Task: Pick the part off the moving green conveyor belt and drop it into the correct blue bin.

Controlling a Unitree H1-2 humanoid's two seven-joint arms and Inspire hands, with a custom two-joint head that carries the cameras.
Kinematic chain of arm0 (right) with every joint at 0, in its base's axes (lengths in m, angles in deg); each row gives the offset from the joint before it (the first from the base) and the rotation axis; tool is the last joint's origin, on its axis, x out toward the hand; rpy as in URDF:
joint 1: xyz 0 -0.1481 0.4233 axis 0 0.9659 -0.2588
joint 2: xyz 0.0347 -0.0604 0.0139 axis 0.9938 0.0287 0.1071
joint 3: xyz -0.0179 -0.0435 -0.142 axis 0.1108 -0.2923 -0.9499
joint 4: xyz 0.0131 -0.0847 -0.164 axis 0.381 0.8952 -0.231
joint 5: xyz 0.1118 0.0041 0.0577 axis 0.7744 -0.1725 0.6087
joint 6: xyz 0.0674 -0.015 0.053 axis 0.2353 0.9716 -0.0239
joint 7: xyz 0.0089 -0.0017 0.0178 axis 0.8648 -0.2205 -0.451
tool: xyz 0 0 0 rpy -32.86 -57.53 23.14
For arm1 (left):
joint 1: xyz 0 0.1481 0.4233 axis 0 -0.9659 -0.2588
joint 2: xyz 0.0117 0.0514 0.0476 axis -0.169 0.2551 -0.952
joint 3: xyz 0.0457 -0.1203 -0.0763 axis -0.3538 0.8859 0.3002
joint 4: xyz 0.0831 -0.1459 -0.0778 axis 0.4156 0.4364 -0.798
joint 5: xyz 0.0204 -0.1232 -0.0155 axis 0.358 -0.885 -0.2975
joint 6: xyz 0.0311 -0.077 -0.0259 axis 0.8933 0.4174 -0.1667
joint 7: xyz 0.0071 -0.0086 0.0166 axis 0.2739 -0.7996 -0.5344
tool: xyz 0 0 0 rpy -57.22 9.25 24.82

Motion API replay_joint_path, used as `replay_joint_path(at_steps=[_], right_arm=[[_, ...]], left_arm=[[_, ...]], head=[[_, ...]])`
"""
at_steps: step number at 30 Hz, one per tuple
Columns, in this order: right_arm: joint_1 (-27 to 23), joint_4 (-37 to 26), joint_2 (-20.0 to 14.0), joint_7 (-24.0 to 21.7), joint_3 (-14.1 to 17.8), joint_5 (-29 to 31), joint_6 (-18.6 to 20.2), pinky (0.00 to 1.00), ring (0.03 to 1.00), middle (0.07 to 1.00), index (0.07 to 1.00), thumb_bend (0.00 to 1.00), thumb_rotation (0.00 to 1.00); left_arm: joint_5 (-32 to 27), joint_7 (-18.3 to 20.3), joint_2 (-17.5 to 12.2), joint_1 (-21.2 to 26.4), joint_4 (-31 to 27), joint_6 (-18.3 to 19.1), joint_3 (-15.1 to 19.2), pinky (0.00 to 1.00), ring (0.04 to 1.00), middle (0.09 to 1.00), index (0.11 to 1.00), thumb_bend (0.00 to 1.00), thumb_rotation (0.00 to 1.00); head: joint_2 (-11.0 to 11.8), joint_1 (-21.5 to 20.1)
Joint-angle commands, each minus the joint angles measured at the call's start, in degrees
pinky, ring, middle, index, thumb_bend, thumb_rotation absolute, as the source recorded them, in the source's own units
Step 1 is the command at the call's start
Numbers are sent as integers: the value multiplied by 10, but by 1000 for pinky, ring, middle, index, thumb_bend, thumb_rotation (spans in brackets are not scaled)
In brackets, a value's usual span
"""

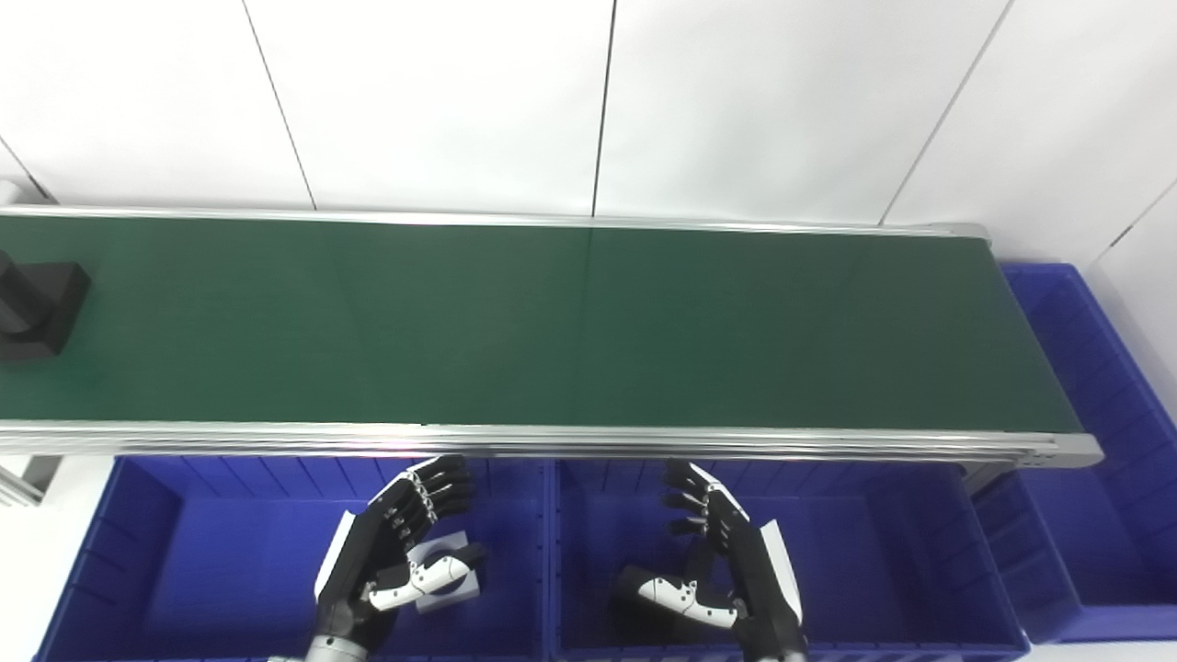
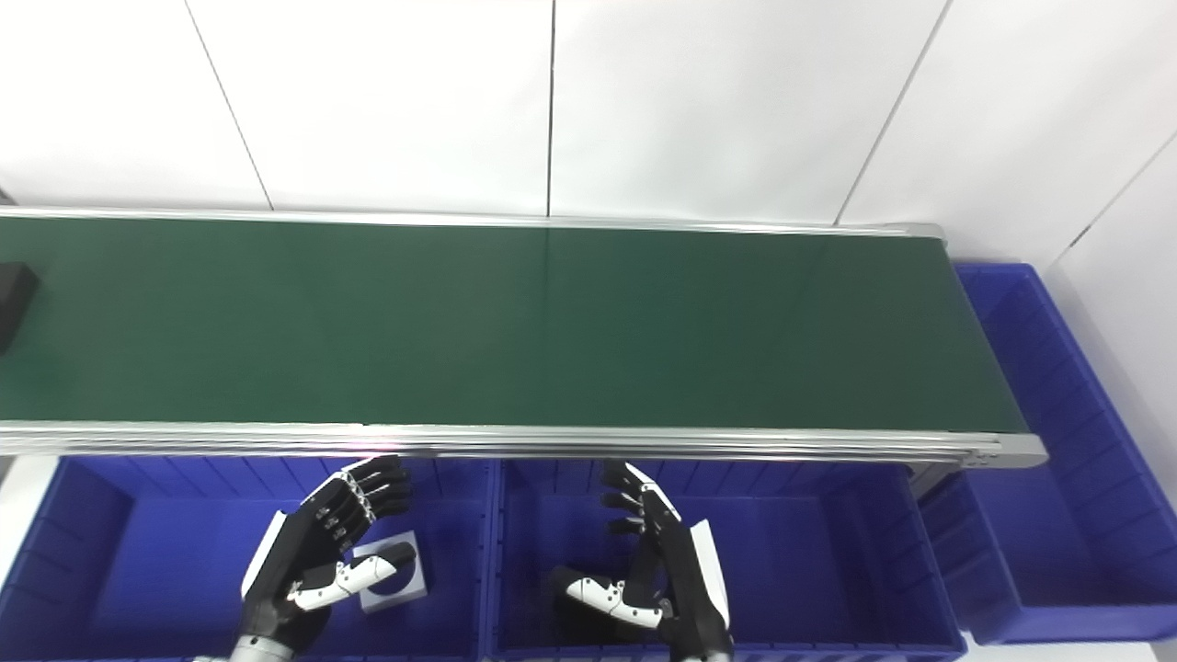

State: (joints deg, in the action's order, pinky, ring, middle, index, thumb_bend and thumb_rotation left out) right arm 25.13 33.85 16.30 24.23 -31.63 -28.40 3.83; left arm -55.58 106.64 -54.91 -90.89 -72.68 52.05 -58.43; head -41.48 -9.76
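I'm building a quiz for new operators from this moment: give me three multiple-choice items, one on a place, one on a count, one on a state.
1. Where is the black part on the conveyor belt?
A. far left end
B. middle
C. far right end

2. How many blue bins show?
A. one
B. two
C. three

3. How are the hands?
A. both open, empty
B. left holds the part
C. both on the belt

Key: 1 A, it sits at the picture's left edge. 2 C, left bin, middle bin, end bin. 3 A, left hand and right hand hover over bins, fingers spread.
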Motion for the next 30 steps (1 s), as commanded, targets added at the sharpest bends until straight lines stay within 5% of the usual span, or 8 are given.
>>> replay_joint_path(at_steps=[1, 14, 19, 22, 30], right_arm=[[-4, -23, 2, -2, 0, 0, -20, 649, 769, 816, 832, 652, 16], [-3, -16, -8, -3, 3, -1, -29, 654, 774, 826, 842, 644, 31], [-8, 9, -19, -7, 5, 18, -45, 672, 781, 828, 841, 646, 21], [-13, 24, -35, 2, 3, 18, -50, 671, 786, 831, 843, 634, 50], [-24, 58, -53, 0, 0, 54, -51, 712, 807, 848, 869, 597, 0]], left_arm=[[5, -5, 2, 8, -16, -13, -2, 715, 719, 742, 746, 629, 0], [13, -6, 6, 7, -4, -21, -6, 700, 711, 735, 736, 688, 0], [28, -17, 15, 5, 10, -30, -10, 702, 717, 737, 735, 695, 0], [32, -18, 25, 7, 27, -38, -14, 708, 711, 733, 733, 699, 0], [48, -30, 44, 17, 59, -42, -12, 725, 715, 720, 719, 740, 0]], head=[[-1, 0], [17, 46], [51, 105], [86, 175], [119, 208]])
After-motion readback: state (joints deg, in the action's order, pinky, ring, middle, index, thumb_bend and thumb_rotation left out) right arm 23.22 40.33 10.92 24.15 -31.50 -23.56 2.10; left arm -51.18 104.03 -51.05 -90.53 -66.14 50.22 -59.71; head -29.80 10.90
